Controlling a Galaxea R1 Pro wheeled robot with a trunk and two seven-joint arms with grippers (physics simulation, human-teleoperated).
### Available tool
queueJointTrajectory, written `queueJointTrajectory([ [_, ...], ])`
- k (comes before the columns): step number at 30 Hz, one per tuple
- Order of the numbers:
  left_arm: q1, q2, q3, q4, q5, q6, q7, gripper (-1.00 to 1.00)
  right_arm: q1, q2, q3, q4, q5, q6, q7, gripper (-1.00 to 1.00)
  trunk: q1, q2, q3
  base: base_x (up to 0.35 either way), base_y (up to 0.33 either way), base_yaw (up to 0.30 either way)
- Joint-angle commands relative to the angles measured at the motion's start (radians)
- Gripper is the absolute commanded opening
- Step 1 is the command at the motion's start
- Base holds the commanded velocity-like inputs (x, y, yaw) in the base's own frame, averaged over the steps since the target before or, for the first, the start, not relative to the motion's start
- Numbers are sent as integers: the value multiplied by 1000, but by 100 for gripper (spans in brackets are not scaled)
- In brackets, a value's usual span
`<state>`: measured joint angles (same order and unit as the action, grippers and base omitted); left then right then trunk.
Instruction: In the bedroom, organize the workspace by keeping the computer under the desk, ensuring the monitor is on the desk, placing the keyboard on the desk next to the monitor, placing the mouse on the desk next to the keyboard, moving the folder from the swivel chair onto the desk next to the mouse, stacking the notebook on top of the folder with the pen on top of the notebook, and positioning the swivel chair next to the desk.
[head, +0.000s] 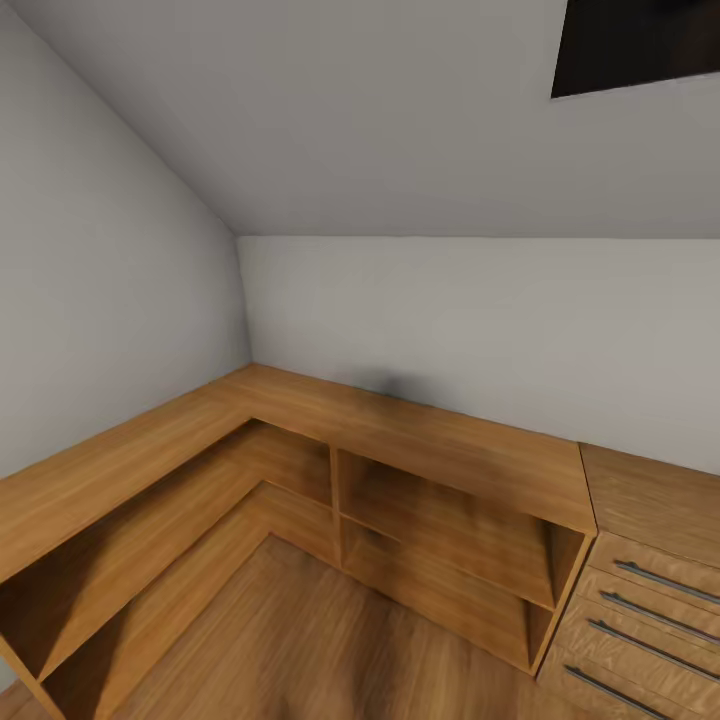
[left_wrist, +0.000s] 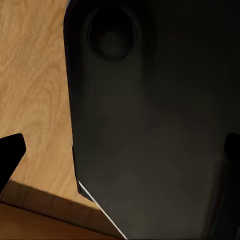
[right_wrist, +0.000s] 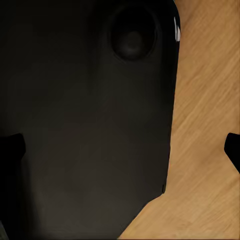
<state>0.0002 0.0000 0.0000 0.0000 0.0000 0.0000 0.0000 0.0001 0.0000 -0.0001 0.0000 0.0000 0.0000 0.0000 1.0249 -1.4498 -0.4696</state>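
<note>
No task object is seen beyond the light-wood shelves (head: 440, 500); both grippers (left_wrist: 120, 155) (right_wrist: 120, 150) are spread wide, nothing held

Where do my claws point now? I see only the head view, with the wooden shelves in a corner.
Observer: The left claw looks at the wood floor, beside a dark panel, probably the robot's own body.
Operator: Does it hold something?
Observer: No. Its fingertips stand wide apart, with nothing gripped between them.
Operator: And the right one?
Observer: The right claw is open too, over a similar dark panel and floor.
</note>
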Motion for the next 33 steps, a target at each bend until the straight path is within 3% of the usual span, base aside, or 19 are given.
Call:
queueJointTrajectory([
  [1, 2, -6, 1, -6, -2, -5, 3, 100, -6, 6, 6, 6, -2, -6, -5, 100, -4, 7, 3, 0, 0, 0],
  [5, 2, -26, 0, -28, 0, -7, -2, 100, -11, 16, 2, 9, 2, -28, -6, 100, -19, 35, 15, 0, 0, 0],
  [15, 2, -5, 0, -25, 3, -36, -6, 100, -11, -9, -1, 7, 2, -15, -3, 100, -57, 105, 47, 0, 0, 0],
  [25, 2, -9, 4, -25, 5, -34, -1, 100, -11, -6, -2, 8, 3, -68, -2, 100, -96, 175, 78, 0, 0, 0],
  [26, 2, -9, 4, -25, 5, -34, -1, 100, -11, -6, -2, 8, 3, -106, -2, 100, -100, 182, 81, 0, 0, 0],
  [33, 2, -9, 5, -25, 6, -33, 1, 100, -11, -7, -8, 8, -2, -114, -3, 100, -126, 231, 103, 0, 0, 0],
])
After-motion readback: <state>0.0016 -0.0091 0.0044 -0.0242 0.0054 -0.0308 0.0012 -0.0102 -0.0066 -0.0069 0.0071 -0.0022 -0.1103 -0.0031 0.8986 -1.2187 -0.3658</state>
